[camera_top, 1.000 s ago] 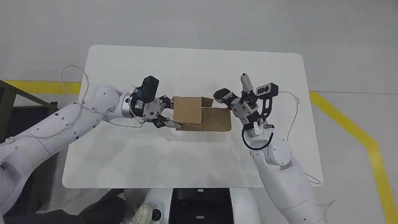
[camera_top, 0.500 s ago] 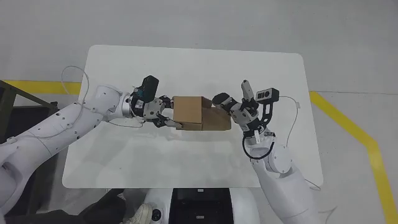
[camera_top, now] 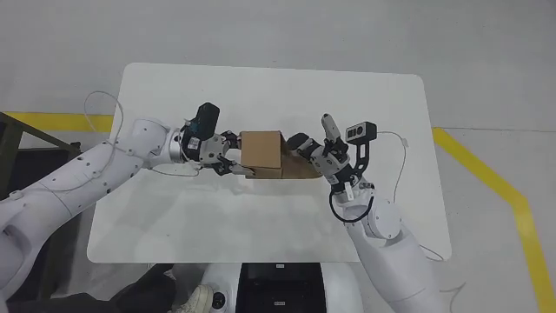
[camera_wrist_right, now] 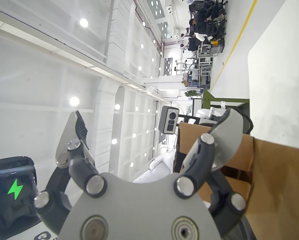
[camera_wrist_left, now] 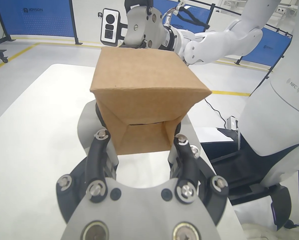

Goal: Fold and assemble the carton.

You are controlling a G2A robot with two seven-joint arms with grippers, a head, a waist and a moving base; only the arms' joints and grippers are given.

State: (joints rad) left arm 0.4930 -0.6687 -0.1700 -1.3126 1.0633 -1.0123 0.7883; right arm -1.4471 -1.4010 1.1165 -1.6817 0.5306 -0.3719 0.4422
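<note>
A brown carton (camera_top: pixel 261 150) is held in the air above the middle of the white table (camera_top: pixel 261 87), with a flap (camera_top: pixel 303 169) lying out flat toward the right arm. My left gripper (camera_top: pixel 229 157) is shut on the carton's left end; in the left wrist view its fingers (camera_wrist_left: pixel 100 138) clamp the folded end panel of the carton (camera_wrist_left: pixel 144 91). My right gripper (camera_top: pixel 313 136) is open at the carton's right end. One of its fingers (camera_wrist_right: pixel 223 131) rests against the carton's edge (camera_wrist_right: pixel 264 176), while the other finger (camera_wrist_right: pixel 74 128) stands free in the air.
The table top around the carton is bare white surface on all sides. A thin cable (camera_top: pixel 408 143) trails from the right arm toward the table's right edge. Yellow floor tape (camera_top: pixel 486 174) runs beyond the table.
My right gripper has moved left up against the carton's right end, and the upright flap there has folded in. The left gripper has kept its hold and place.
</note>
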